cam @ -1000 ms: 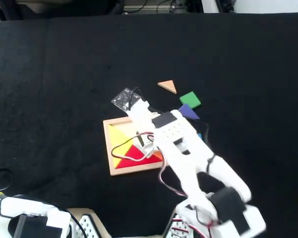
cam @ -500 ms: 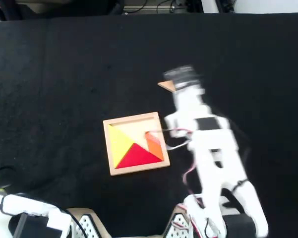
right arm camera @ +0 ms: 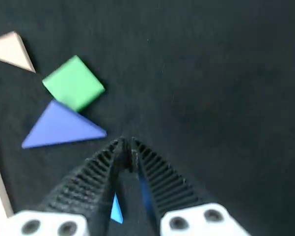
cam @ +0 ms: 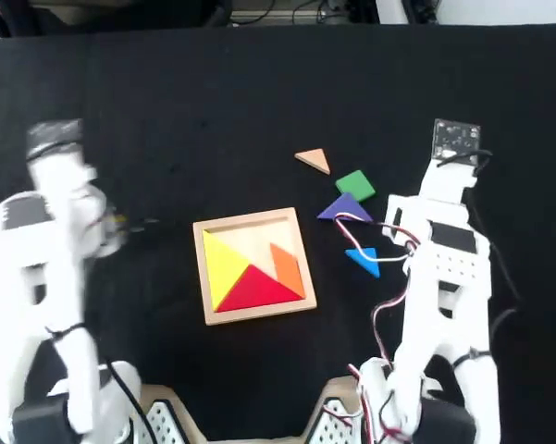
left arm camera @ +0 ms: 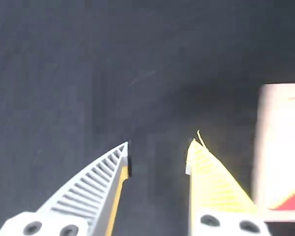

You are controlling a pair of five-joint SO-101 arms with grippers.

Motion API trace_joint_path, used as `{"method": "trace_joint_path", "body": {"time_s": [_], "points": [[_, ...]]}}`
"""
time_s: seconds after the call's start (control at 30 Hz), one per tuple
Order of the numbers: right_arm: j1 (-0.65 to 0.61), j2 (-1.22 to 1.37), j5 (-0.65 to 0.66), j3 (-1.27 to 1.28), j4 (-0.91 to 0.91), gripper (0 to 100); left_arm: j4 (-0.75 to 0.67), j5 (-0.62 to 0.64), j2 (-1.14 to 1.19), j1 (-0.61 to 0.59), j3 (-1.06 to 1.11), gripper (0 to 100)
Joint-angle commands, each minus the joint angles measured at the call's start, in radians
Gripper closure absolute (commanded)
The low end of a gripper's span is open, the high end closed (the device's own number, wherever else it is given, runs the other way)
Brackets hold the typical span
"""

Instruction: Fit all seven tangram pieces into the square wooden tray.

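Note:
The square wooden tray (cam: 202,268) lies mid-table and holds a yellow triangle (cam: 224,262), a red triangle (cam: 256,289) and an orange piece (cam: 289,264). Right of it on the black cloth lie a tan triangle (cam: 313,160), a green square (cam: 355,184), a purple triangle (cam: 344,207) and a light blue triangle (cam: 363,259). My right gripper (right arm camera: 125,145) is shut and empty, just beside the purple triangle (right arm camera: 61,127) and green square (right arm camera: 73,82). My left gripper (left arm camera: 158,155) hangs open and empty over bare cloth, left of the tray's edge (left arm camera: 272,147).
The left arm (cam: 37,231) stands raised at the table's left side, the right arm (cam: 449,254) at the right, past the loose pieces. Black cloth covers the table, with wide room at the back. Arm bases and cables sit along the front edge.
The right arm swung away from over the tray to the right side, leaving the orange piece in the tray. The left arm rose from the front left corner to beside the tray.

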Motion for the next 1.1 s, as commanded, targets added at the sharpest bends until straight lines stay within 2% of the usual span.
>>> {"method": "trace_joint_path", "body": {"time_s": [0.0,0.17,0.37,0.53,0.6,0.77,0.83,0.9,0.97,1.07], "points": [[-0.031,0.096,0.009,-0.076,-0.011,98.6,-0.121,0.021,-0.005,0.225,-0.116,80],[-0.028,0.351,0.009,-0.24,0.028,98.6,-0.342,0.158,-0.003,0.344,-0.127,80],[-0.021,0.545,0.009,-0.394,0.044,98.6,-0.359,0.175,-0.003,0.384,-0.125,80],[-0.037,0.506,0.012,-0.404,0.186,98.6,-0.387,0.183,-0.003,0.467,-0.127,80],[0.023,0.429,0.011,-0.404,0.209,98.6,-0.393,0.218,0.008,0.562,-0.124,80],[0.292,0.202,0.005,-0.348,0.23,98.6,-0.42,0.226,0.187,0.78,-0.203,80],[0.381,0.147,0.011,-0.302,0.221,98.6,-0.411,0.196,0.31,0.82,-0.271,80],[0.44,0.128,0.011,-0.255,0.192,98.6,-0.388,0.106,0.439,0.839,-0.358,80],[0.462,0.136,0.011,-0.214,0.153,98.6,-0.33,0.061,0.562,0.848,-0.475,80],[0.466,0.163,0.0,-0.17,0.094,98.6,-0.221,0.066,0.71,0.878,-0.657,80]]}}
